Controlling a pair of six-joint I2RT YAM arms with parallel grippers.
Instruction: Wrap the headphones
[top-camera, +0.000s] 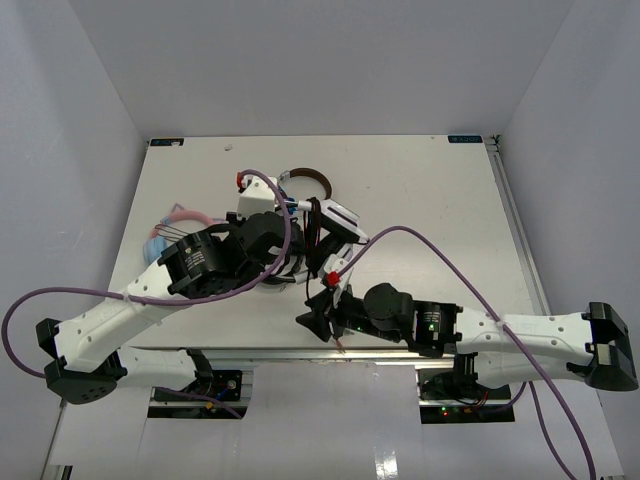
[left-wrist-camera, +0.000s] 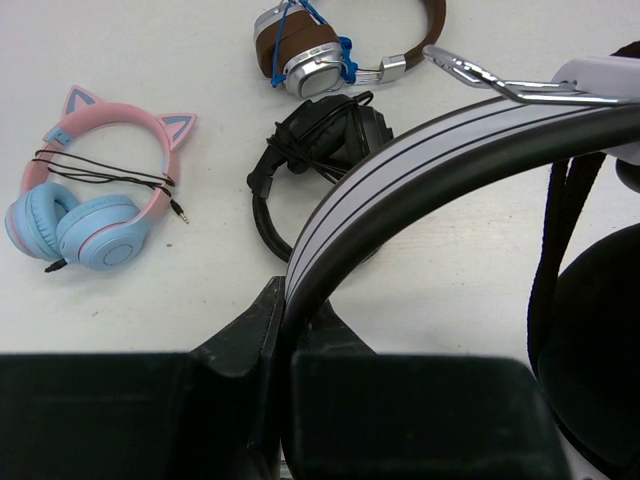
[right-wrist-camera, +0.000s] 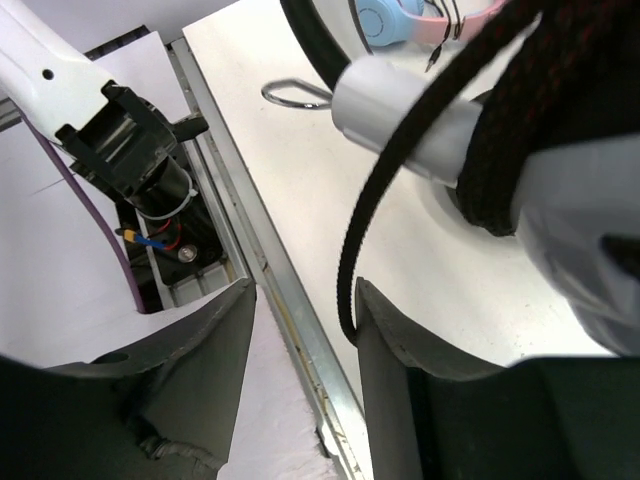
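Note:
The headphones (left-wrist-camera: 420, 150) have a white headband with dark stripes, and they are lifted above the table near its middle (top-camera: 338, 215). My left gripper (left-wrist-camera: 285, 300) is shut on the middle of the headband's arch. One black ear pad (left-wrist-camera: 600, 340) hangs at the right. The black braided cable (right-wrist-camera: 400, 170) drops from the white earcup arm (right-wrist-camera: 400, 110) and ends against the inner face of one finger (right-wrist-camera: 385, 320) of my right gripper. The right gripper (right-wrist-camera: 305, 290) stands open with a wide gap over the table's front edge (top-camera: 308, 318), and it clamps nothing.
Pink-and-blue cat-ear headphones (left-wrist-camera: 95, 190) lie at the left with their cord wound round. Brown-banded silver headphones (left-wrist-camera: 320, 50) lie at the back, and all-black headphones (left-wrist-camera: 320, 150) lie in front of them. A metal rail (right-wrist-camera: 260, 250) runs along the table's near edge.

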